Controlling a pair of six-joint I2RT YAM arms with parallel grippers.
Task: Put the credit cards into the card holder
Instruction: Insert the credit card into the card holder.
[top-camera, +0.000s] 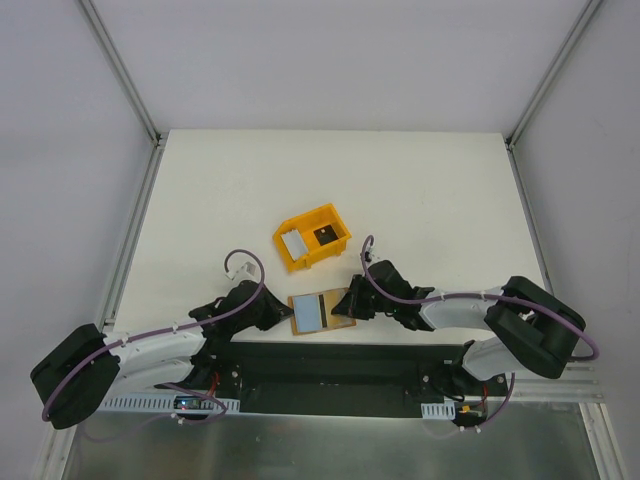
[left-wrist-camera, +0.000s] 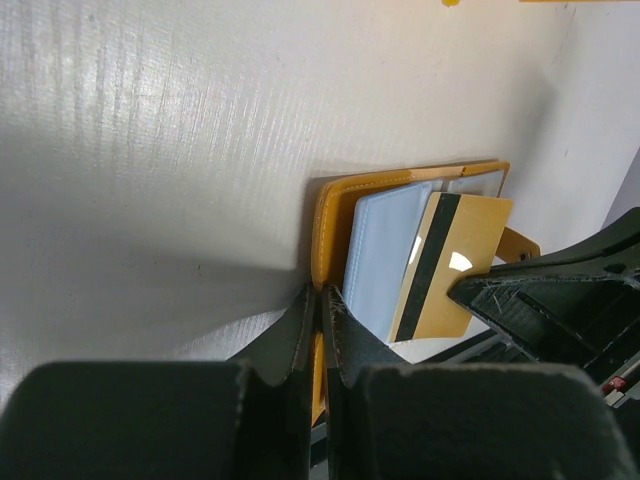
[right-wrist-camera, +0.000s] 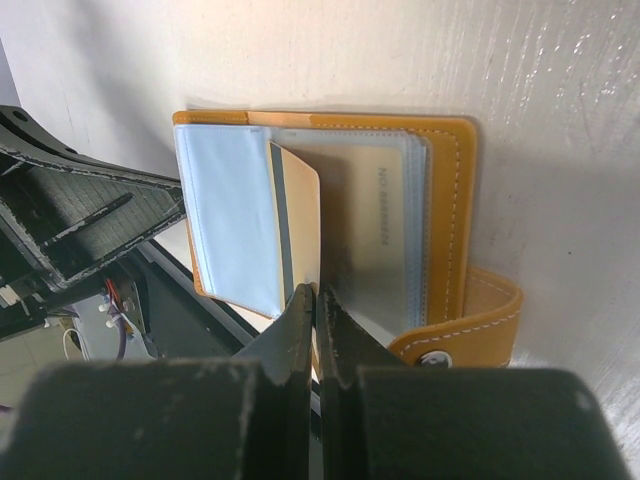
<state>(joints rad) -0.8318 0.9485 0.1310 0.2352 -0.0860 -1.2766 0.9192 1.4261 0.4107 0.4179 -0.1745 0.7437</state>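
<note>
The card holder (top-camera: 342, 324) lies open on the white surface (top-camera: 420, 200), close to its near edge, between the two arms. Its orange cover faces down and its pale grey pocket leaves face up. The snap tab (right-wrist-camera: 470, 318) sticks out from the cover's right side, its stud near the right fingers.

The left fingers (left-wrist-camera: 310, 315) are closed on the left edge of the holder's orange cover. The edge runs straight into the narrow slit between them.

The right fingers (right-wrist-camera: 303, 315) are also pressed together, pinching the near edge of a tan card (right-wrist-camera: 300, 200) with a dark stripe. This card stands at a slant over the open holder. It sits between a raised grey leaf on its left and the clear pockets on its right. Its far end is down among the leaves, but how far it sits inside a pocket cannot be told. Another pale card with printed lettering shows through the clear pocket (right-wrist-camera: 380, 220) on the right half.

The yellow bin (top-camera: 320, 255) stands just beyond the holder, toward the middle of the surface, apart from it. Inside it lie a grey card (top-camera: 292, 244) on the left and a dark card (top-camera: 323, 236) on the right, side by side.
</note>
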